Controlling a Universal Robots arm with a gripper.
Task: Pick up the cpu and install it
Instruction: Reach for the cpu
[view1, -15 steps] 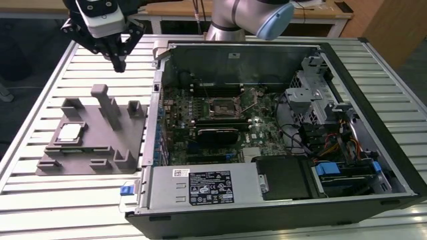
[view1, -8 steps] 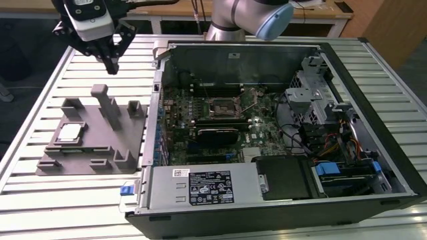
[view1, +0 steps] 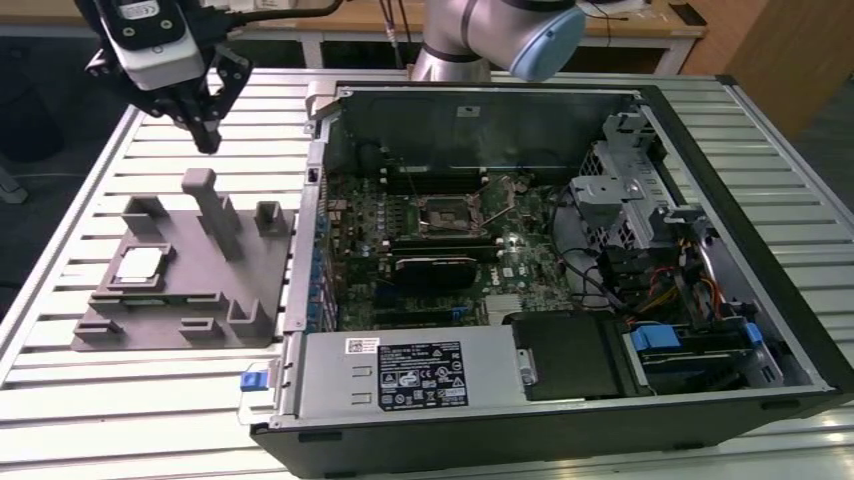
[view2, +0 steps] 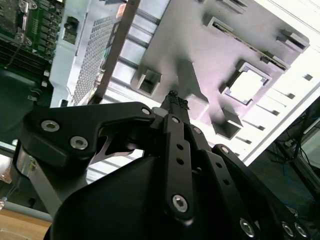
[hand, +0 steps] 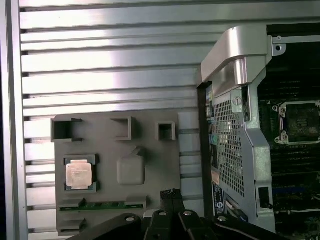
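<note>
The cpu (view1: 140, 263) lies flat in a square pocket of the grey holder block (view1: 187, 300), on the slatted table at the exterior view's left. It shows as a silvery square with a tan rim in the first wrist view (hand: 79, 174) and as a bright square in the second wrist view (view2: 247, 86). My gripper (view1: 207, 140) hangs above the right part of the holder, well above and apart from the cpu. Its fingertips (view2: 174, 100) meet with nothing between them, so it is shut and empty. The motherboard socket (view1: 447, 212) sits in the open computer case, and appears in the first wrist view too (hand: 300, 120).
The open computer case (view1: 694, 140) fills the middle and right of the table, with its metal side wall (hand: 235, 100) next to the holder. Tall grey posts (view1: 214, 210) rise from the holder. A power supply box (view1: 414, 375) sits at the case's near side.
</note>
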